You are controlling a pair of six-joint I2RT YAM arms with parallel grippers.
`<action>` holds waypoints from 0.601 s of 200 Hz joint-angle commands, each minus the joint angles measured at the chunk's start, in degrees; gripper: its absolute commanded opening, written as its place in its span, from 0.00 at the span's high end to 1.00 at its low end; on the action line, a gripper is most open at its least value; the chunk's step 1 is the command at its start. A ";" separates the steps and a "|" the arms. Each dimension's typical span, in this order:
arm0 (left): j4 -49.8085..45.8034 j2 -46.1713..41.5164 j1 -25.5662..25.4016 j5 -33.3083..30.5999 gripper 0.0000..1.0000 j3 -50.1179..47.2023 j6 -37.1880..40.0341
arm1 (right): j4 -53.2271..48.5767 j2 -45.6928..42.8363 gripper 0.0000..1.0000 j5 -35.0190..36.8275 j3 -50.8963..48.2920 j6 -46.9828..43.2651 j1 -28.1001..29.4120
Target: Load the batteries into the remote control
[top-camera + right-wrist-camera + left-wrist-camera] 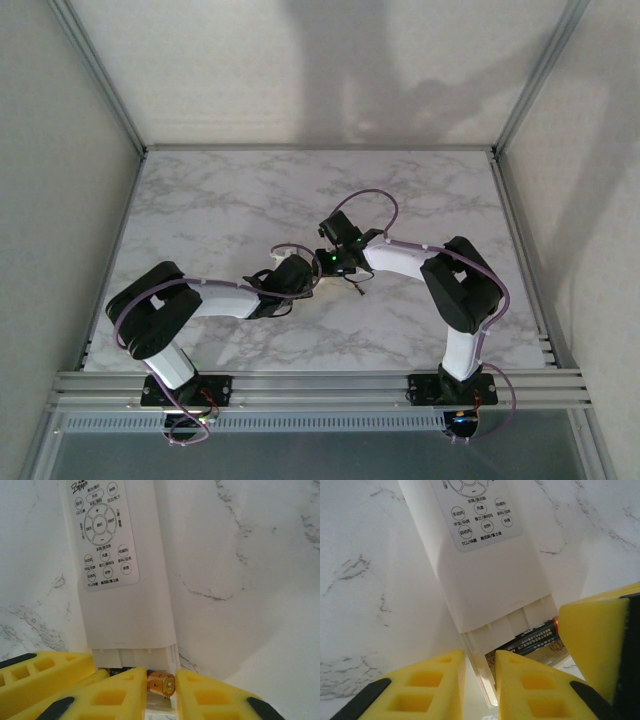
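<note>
Moment of battery loading, wrist views. The slim white plastic remote control, with a pale grey printed keypad panel, lies keypad-up on the white grey-veined marble table. Its open battery bay faces both wrists. The left gripper has its yellow foam fingers drawn close on the bay's left side wall, apparently pinching it to steady the handset. The right gripper stands directly over the bay, jaws narrowly parted. The copper end of a small dark cylindrical battery shows in the gap between them, and the dark body runs under the left-hand pad. Whether that battery is clamped, pressed or free cannot be told. Critical relation: the battery's long axis appears to run obliquely across the bay, copper end toward the right wall, rather than along the remote's length. The right gripper is nearer and best placed to seat it. A second cell cannot be made out.
</note>
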 commanded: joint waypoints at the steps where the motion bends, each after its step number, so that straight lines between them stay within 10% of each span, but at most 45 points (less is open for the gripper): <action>1: -2.32 -0.73 -0.83 1.27 0.77 -0.69 0.20 | -0.04 -1.50 0.79 1.16 0.50 -1.31 0.99; 120: -2.11 -0.40 -0.83 1.45 0.77 -0.64 0.18 | -1.23 -2.12 0.83 4.04 0.42 -2.49 1.71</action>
